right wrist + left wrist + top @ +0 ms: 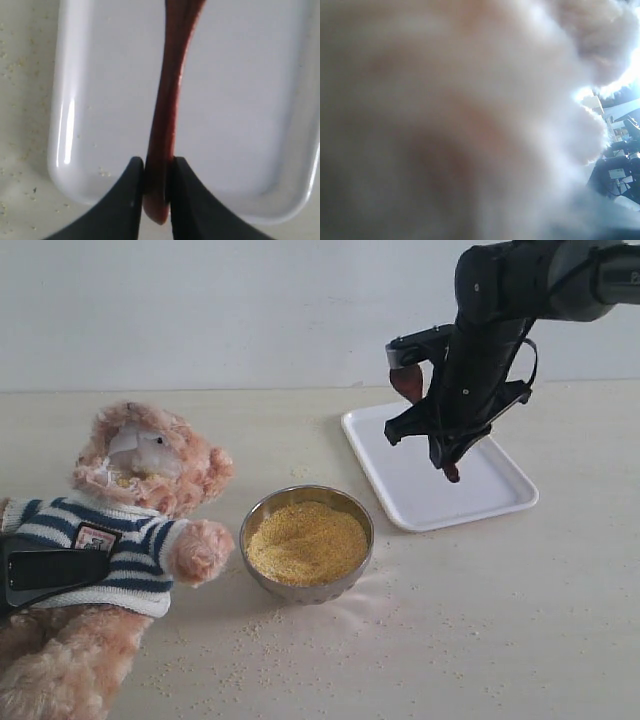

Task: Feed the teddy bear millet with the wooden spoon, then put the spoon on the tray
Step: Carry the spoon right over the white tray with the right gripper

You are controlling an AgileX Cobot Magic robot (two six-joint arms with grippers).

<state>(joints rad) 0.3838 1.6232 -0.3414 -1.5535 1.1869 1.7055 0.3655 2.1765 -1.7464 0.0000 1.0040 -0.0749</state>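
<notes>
As the right end effector (156,167) clamps the dark reddish-brown wooden spoon (169,90) above the flat white rectangular tray (240,100), the placing step seems to need lowering, then letting go.

**SITE: ROBOT TEST BENCH, LAB SETTING**

I work at a bare, pale wood-grain tabletop (560,640) set against a plain white wall (200,310). My black jointed arm (490,340) reaches over it. The props are staged: a teddy bear (150,465), a metal bowl (300,592) of millet (305,540) and a white tray (400,470). My left wrist view shows cluttered equipment (620,170) beyond the bench.
</notes>
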